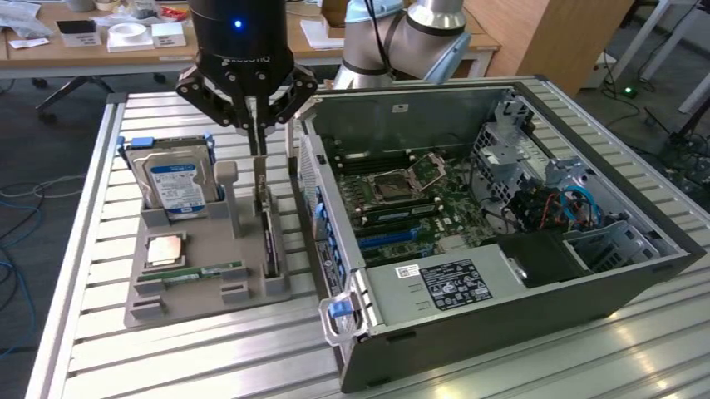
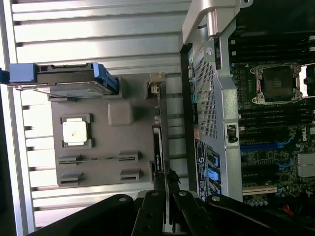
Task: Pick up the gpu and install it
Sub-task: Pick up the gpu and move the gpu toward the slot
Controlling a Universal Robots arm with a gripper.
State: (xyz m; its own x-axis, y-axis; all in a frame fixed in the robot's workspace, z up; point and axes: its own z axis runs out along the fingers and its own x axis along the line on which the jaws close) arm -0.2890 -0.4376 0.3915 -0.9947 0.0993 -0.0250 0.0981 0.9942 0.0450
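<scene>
Hanging straight down over the grey parts holder (image 1: 178, 293), the hand (image 1: 258, 151) had its fingers drawn together in the air above the gpu (image 1: 268, 229). The card stood on its long edge in a slot along the side of the holder nearest the computer case (image 1: 500, 312), its thin dark body running towards the camera in the exterior view. Its lower edge sat in the slot, so it had not been lifted clear. In the wrist view the fingers (image 2: 156, 206) met over the same narrow card (image 2: 157, 142), which showed edge-on between the holder and the perforated metal wall of the case.

The holder lay on the slatted aluminium tabletop (image 1: 166, 359), on the exterior view's left of the case. A hard drive (image 1: 175, 179) with a blue-and-white label stood upright at the holder's far end, well apart from the hand. A square silver processor (image 1: 166, 248) lay flat in a recess in front of it, and a narrow green memory stick (image 1: 205, 270) lay just nearer the camera than that.

The case lay on its side with the panel off, its motherboard (image 1: 411, 199) facing up, the processor socket in the middle of the board. A wooden desk with small boxes stood behind the tabletop.
</scene>
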